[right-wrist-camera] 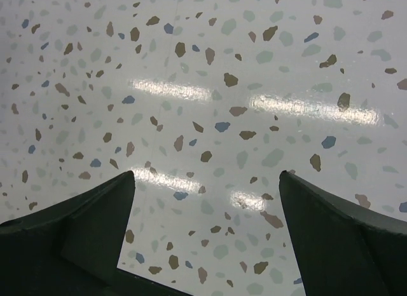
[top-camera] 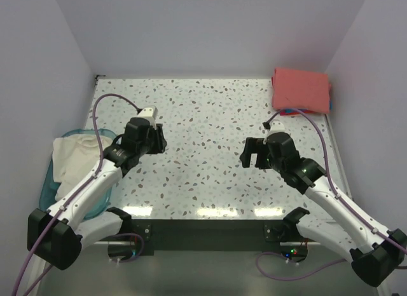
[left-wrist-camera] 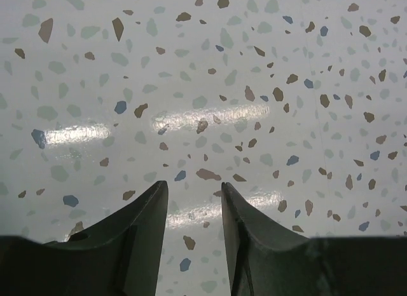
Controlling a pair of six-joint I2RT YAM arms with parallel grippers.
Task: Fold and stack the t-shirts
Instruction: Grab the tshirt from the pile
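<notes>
Cream-white t-shirt [top-camera: 73, 155] heaped in teal tub [top-camera: 81, 130] at 9 o'clock; folded coral-red t-shirt [top-camera: 301, 89] at 1 o'clock on tabletop [top-camera: 210, 118]. Likely soft, light, limp: pinch shoulder seams or hem corners. Left pincer [left-wrist-camera: 194, 197] narrowly apart, right pincer [right-wrist-camera: 206, 181] wide apart, both empty.

1. A glossy white terrazzo table [top-camera: 210, 118], speckled brown, blue and grey-green.
2. Plain pale lilac-grey walls [top-camera: 210, 29] close it in on three sides.
3. Bright strip-light reflections [top-camera: 216, 211] lie along the table's near edge.
</notes>
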